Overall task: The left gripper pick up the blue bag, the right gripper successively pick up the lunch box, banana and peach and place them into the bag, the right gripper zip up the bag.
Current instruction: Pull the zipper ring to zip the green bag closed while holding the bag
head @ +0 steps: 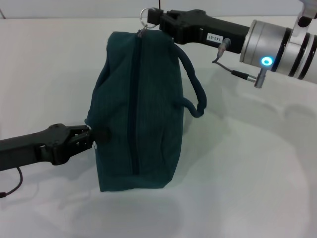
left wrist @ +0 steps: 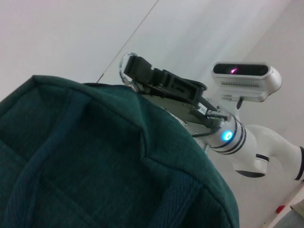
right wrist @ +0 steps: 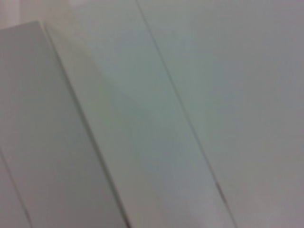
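- The right gripper (head: pixel 157 19) has its jaws clenched on the metal ring (head: pixel 144 14) of the zip pull, at the far end of the zipper (head: pixel 133 99).
- The left gripper (head: pixel 92 135) has its jaws clamped on the near side fabric of the blue bag (head: pixel 153 124).
- The bag stands on the white surface (head: pixel 247 173), zipper apparently closed.
- It looks soft and floppy; the small ring and the fabric edge seem the firmest holds.
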Robot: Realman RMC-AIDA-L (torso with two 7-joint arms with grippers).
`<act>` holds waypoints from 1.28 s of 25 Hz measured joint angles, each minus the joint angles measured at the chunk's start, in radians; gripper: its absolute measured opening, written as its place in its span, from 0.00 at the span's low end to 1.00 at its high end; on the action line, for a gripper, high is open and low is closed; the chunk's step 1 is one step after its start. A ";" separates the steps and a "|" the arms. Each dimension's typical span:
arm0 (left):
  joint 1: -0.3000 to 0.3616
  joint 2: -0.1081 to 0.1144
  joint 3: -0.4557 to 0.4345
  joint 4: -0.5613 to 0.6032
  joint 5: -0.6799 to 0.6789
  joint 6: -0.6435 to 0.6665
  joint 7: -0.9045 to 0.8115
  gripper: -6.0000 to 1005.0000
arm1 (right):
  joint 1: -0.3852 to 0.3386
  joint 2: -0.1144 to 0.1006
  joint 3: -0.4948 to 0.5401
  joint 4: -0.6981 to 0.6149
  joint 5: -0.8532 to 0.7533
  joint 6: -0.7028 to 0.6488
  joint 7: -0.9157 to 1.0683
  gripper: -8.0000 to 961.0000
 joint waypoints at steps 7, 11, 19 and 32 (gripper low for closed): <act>0.024 0.013 -0.037 -0.010 -0.002 -0.001 0.016 0.07 | -0.009 0.001 0.019 0.011 -0.003 0.027 -0.020 0.02; 0.037 0.020 -0.107 -0.014 0.000 -0.009 0.016 0.11 | -0.072 0.005 0.018 -0.045 0.000 0.047 -0.028 0.02; 0.024 0.025 -0.173 -0.027 -0.002 -0.080 -0.007 0.19 | -0.208 0.002 0.000 -0.183 -0.007 0.055 -0.029 0.02; -0.047 0.042 -0.196 -0.057 -0.129 -0.132 -0.129 0.49 | -0.280 -0.003 0.035 -0.179 -0.006 -0.031 -0.033 0.02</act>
